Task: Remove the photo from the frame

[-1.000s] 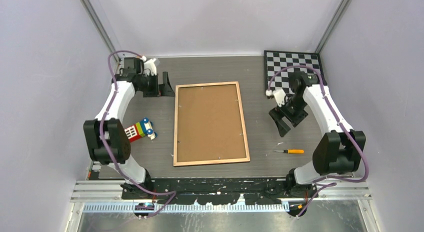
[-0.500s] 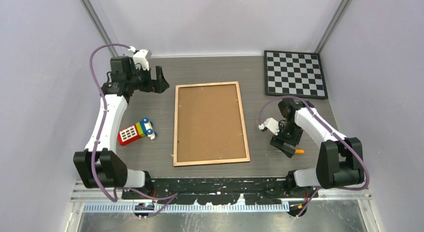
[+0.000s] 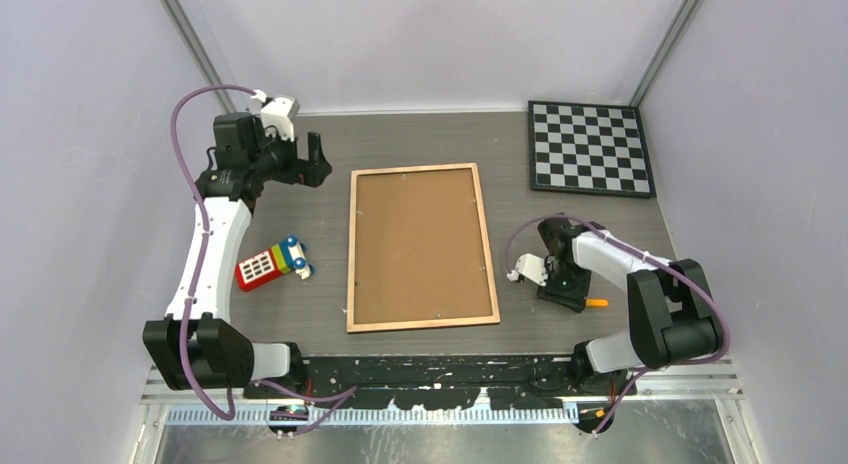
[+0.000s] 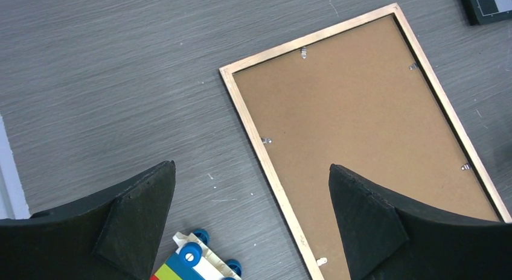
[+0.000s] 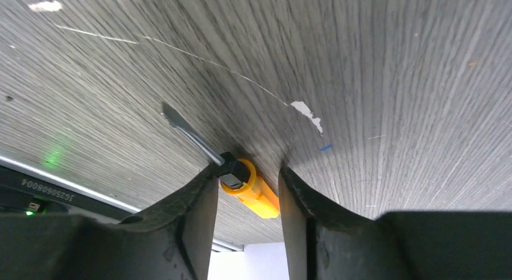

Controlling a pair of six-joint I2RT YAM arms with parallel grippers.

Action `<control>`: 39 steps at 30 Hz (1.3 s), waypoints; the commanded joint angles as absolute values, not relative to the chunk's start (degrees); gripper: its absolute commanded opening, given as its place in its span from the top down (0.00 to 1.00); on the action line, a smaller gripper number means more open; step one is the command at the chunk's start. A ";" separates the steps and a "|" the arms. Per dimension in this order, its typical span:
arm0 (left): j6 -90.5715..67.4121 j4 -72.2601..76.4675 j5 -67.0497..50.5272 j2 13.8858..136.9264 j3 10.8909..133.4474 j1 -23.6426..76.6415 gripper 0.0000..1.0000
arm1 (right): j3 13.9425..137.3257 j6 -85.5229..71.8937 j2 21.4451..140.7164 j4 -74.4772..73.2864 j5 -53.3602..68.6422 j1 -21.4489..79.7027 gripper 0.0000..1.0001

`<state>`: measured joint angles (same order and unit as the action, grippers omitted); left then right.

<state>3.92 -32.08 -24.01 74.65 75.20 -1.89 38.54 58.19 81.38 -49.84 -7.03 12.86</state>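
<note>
Resting frame: the frame lies back up at the middle of the table, its brown backing board set inside a light wood rim with small metal tabs along the edges.
Photo: hidden under the board, not visible.
Left pincer: wide open and empty, hanging above the table off the frame's far left corner.
Right pincer: low at the near right, its fingers straddle the orange handle of a small screwdriver and sit close against it. Whether they grip it cannot be told.
Elsewhere: a colourful toy block vehicle lies left of the frame, and a checkered board lies at the far right.
</note>
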 commanded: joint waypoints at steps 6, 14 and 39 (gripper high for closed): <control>7.81 -32.71 -23.45 71.87 76.73 -1.93 0.00 | 46.85 53.03 84.47 -45.36 -5.10 12.94 0.96; 9.86 -27.85 -31.14 70.58 77.24 -1.87 0.00 | 86.26 24.85 94.35 -62.38 19.88 12.82 0.99; 81.13 -25.79 -34.08 68.02 64.38 36.15 0.13 | 92.45 -52.64 101.99 -45.26 47.10 13.03 0.99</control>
<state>65.19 -25.21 -34.52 66.22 62.81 31.22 93.78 -50.06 106.37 -39.81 49.36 12.36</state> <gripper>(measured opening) 0.886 0.225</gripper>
